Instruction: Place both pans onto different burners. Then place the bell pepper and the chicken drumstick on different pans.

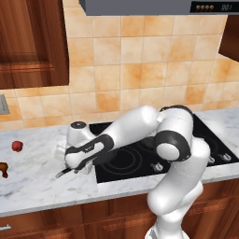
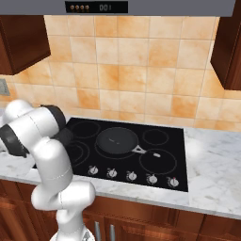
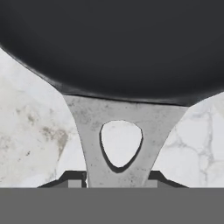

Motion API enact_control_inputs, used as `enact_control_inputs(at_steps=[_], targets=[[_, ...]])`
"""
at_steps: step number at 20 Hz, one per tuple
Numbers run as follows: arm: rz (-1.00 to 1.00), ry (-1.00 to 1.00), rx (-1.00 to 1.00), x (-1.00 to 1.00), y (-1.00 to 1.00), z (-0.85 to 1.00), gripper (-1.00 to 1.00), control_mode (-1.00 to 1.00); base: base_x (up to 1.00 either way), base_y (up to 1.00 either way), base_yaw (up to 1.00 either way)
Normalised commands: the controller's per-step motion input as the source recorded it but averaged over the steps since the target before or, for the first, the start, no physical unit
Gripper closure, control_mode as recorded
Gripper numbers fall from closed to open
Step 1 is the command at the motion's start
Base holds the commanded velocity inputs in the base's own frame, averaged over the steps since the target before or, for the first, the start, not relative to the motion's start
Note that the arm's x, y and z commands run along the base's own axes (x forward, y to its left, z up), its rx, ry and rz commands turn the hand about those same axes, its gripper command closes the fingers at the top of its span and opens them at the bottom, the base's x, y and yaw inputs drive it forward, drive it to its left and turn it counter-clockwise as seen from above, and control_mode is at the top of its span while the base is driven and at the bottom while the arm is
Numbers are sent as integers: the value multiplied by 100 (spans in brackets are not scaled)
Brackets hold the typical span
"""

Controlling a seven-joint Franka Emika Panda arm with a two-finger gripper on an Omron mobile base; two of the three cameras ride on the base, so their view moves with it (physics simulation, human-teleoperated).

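The end effector (image 3: 119,180), at the frame's bottom, grips the silver handle (image 3: 122,127) of a pan (image 3: 113,43) filling the top.

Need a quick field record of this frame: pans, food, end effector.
pan 1: pan on the cooktop, over the centre burner, handle toward the right
pan 2: pan at the hand, marble counter showing beneath its handle
end effector: low, at the cooktop's left edge; fingertips either side of that handle, grip cannot be told
bell pepper: on the counter, far left
chicken drumstick: on the counter, nearer than the pepper
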Motion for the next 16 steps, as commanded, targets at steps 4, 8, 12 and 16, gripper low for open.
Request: enact_control_inputs(at_steps=[4,8,12,16], targets=[[-8,0,0,4,-30,0,100,-100,0,0,0],[-9,0,0,4,-34,-2,100,-100,0,0,0],[-8,0,0,0,-39,0,100,-100,0,0,0],[-8,0,0,0,-37,-5,100,-100,0,0,0]])
